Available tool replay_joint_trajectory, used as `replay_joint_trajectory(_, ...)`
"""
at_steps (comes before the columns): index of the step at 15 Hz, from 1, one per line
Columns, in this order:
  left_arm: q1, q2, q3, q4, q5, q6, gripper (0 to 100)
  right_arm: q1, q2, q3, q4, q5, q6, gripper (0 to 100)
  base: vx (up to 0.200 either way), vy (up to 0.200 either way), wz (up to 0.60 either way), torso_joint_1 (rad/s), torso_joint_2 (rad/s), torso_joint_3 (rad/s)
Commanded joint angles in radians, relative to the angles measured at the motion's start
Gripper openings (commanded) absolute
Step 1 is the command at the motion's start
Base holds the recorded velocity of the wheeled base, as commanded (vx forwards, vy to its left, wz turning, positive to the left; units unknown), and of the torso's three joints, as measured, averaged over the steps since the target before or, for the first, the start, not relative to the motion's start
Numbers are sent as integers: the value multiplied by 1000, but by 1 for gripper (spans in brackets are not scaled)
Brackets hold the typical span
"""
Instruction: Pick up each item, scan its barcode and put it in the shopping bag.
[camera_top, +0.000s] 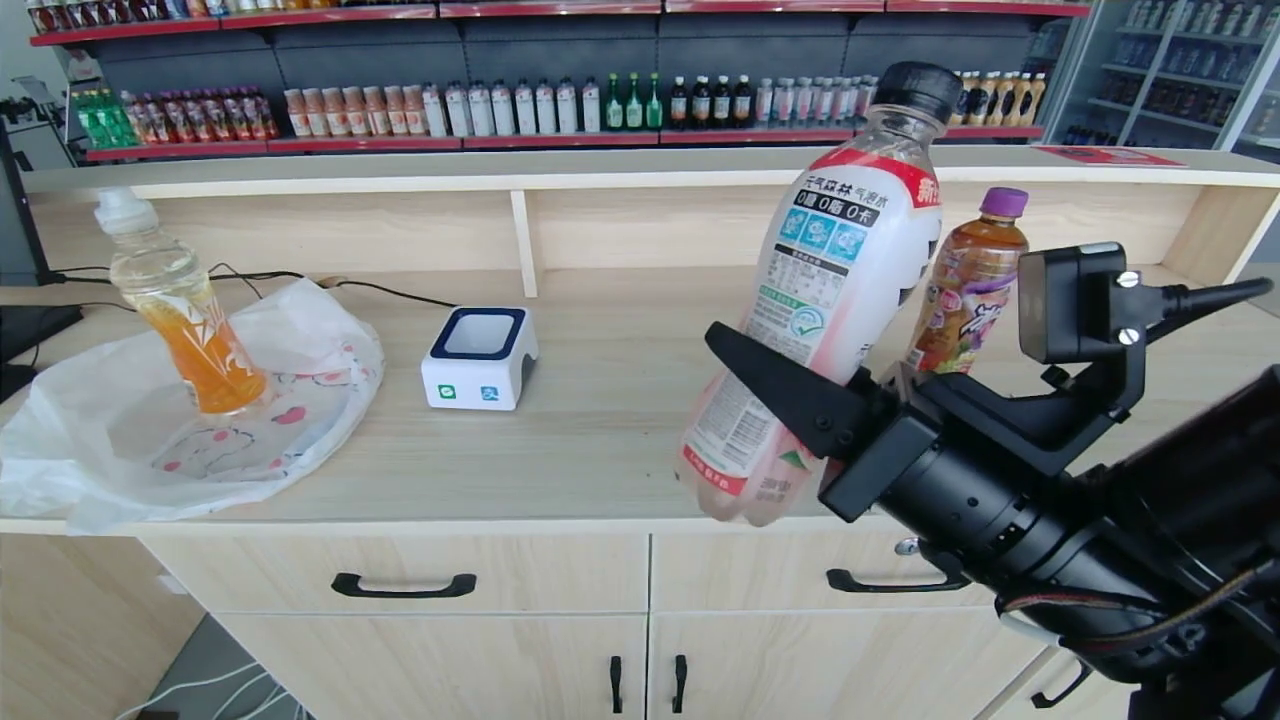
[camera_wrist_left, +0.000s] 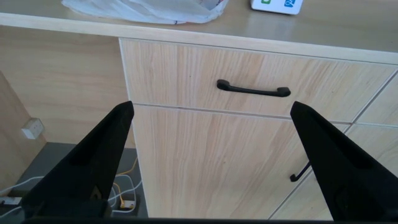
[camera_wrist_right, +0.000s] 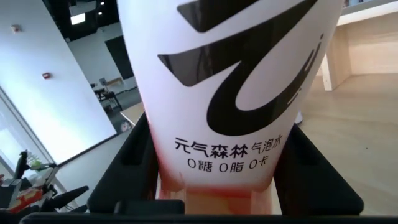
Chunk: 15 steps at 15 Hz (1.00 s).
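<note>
Currently the pink bottle (camera_top: 830, 290) is off the counter (camera_top: 600, 420), clamped low on its body by the right end effector (camera_top: 780, 380). It is tilted, with its black cap up and leaning toward the robot's right, and its printed label faces the head camera. In the right wrist view the two black fingers (camera_wrist_right: 130, 165) press on either side of the bottle (camera_wrist_right: 230, 93).

Behind it, a purple-capped bottle (camera_top: 975, 280) of brown drink stands upright on the counter, well toward the right. The scanner (camera_top: 479, 358), a small white box with a dark-rimmed window on top, sits near the middle of the counter, apart from the held bottle.

Farther left lies the bag (camera_top: 120, 440), thin white plastic, crumpled and spread flat. An orange bottle (camera_top: 180, 310) stands there, leaning slightly; it seems to be resting on the plastic rather than inside it, though that is hard to tell.

The left end effector (camera_wrist_left: 211, 109) is low in front of the counter, its jaws spread wide with nothing between them, facing a drawer (camera_wrist_left: 261, 74) with a black handle (camera_wrist_left: 253, 90). Shelves (camera_top: 560, 105) of drinks line the back wall.
</note>
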Motion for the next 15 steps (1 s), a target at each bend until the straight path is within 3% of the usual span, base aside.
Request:
replay_joint_trajectory(1, 1, 2, 0, 0, 1, 0, 100, 6, 1, 5, -1, 15, 18, 0, 0, 0, 0, 0, 0, 0)
replay_joint_trajectory(15, -1, 2, 0, 0, 1, 0, 100, 9, -18, -16, -1, 36, 277, 0, 0, 0, 0, 0, 0, 0)
